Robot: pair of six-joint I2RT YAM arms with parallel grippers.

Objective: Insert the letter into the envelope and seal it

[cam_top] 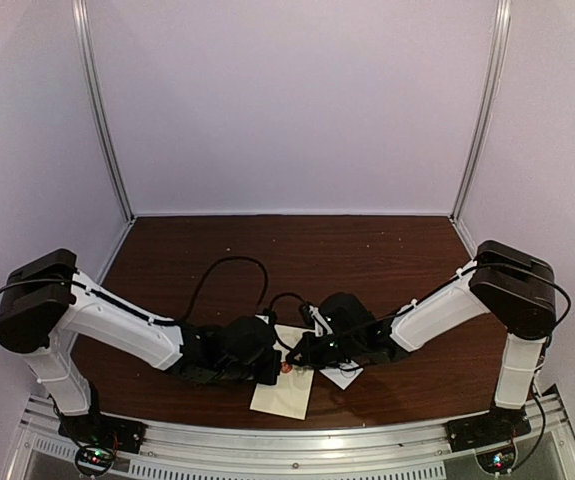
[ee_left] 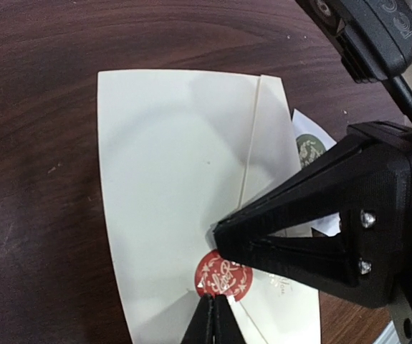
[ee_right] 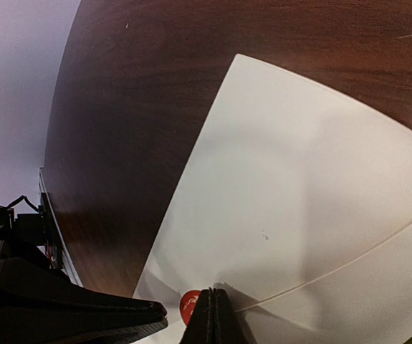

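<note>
White-shelled left arm (cam_top: 117, 320) and right arm (cam_top: 447, 305) both fold inward from their bases. The forearms run low over the dark wood worktop (cam_top: 367, 250) and the wrists meet near its front middle.

Left tool (ee_left: 211, 324): fingers pressed together with no gap, nothing between them. The tips sit at the lower edge of a round red seal sticker (ee_left: 223, 276). Cannot tell whether they bear down on it.

Right tool (ee_right: 211, 319): likewise closed flat and gripping nothing, tips right at the red sticker. In the left wrist view its black pointed nose comes in from the right, ending just above the sticker. The two tools are nearly tip to tip.

Envelope (cam_top: 282, 395): cream paper, lying flat on the worktop under both tools, close to the front edge.
- Long axis runs roughly front to back, leaning a little to the right at the far end.
- Flap side is up. The triangular flap is folded down, its point toward the left arm's side, and the red sticker sits on that point.
- Contents: with the flap down, the inside is hidden, so cannot tell what it holds.

White sticker card (ee_left: 309, 147), with a green round sticker on it, shows just beyond the envelope's right edge, partly under the right tool.
</note>
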